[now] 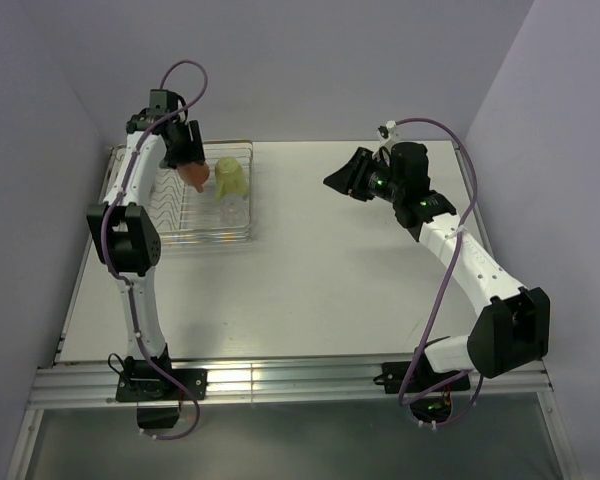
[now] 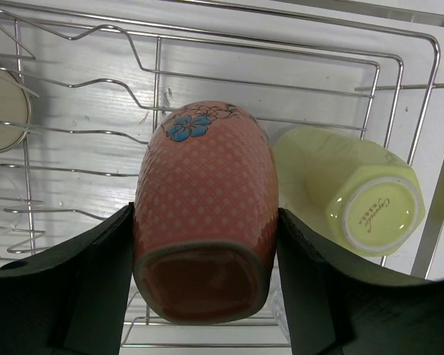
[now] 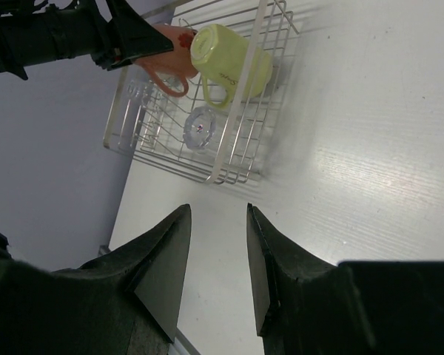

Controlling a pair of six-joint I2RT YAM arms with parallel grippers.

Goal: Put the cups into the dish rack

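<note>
Watch the gap on the far side of your left gripper (image 2: 204, 229): its fingers are pinching the orange-salmon mug (image 2: 203, 177) across its belly, base towards the wrist camera and mouth pointing down into the dish rack (image 2: 403, 81), and one finger sits wedged next to the pale yellow-green mug (image 2: 340, 188) lying tilted in the rack just beside it. Spread the jaws there and that finger will likely shove the green mug, or the two glazed bodies will knock together and chip. Whether they already touch, or whether the orange mug's rim is on the wires yet, you cannot tell from these views, so a release from height is the other risk: the thin prongs could catch the rim and tip it. The orange mug is rounded, dimpled all over with a blue flower painted on it, which gives the pads some bite; the green one is smooth and faceted. A clear glass (image 3: 202, 127) lies in the rack nearby. Your right gripper (image 3: 218, 222) hangs empty, jaws apart, over the white table (image 3: 370, 148), well away from the rack
</note>
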